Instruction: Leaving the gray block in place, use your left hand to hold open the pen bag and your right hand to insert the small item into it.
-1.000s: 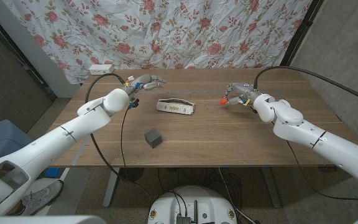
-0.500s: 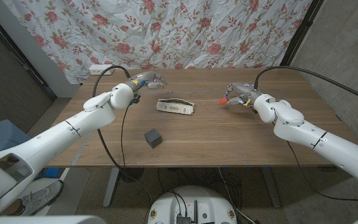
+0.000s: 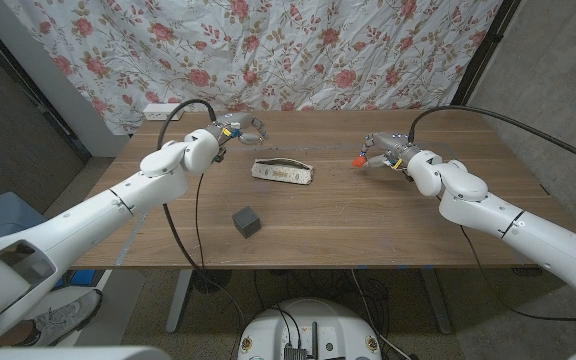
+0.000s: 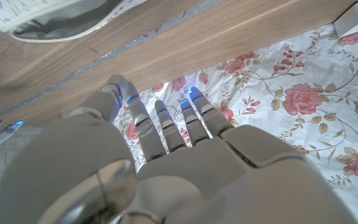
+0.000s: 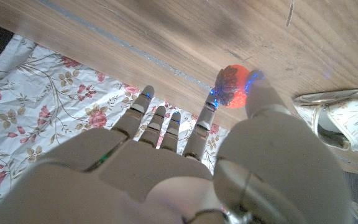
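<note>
Pen bag (image 3: 283, 171) lies mid-table, long axis across me — my left hand (image 3: 240, 130) hovers unclenched just beyond the bag's left end, nearer it, while my right hand (image 3: 381, 152), well right of the bag, pinches the small orange item (image 3: 358, 159)

The pen bag (image 3: 283, 171) lies behind the block (image 3: 246, 222), between both hands.

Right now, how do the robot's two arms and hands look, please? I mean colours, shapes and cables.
Both arms are glossy white with rounded, bulging segments. A black cable loops off the left arm and another off the right arm. The left hand and right hand are grey, with slim jointed fingers carrying small blue lights.
</note>
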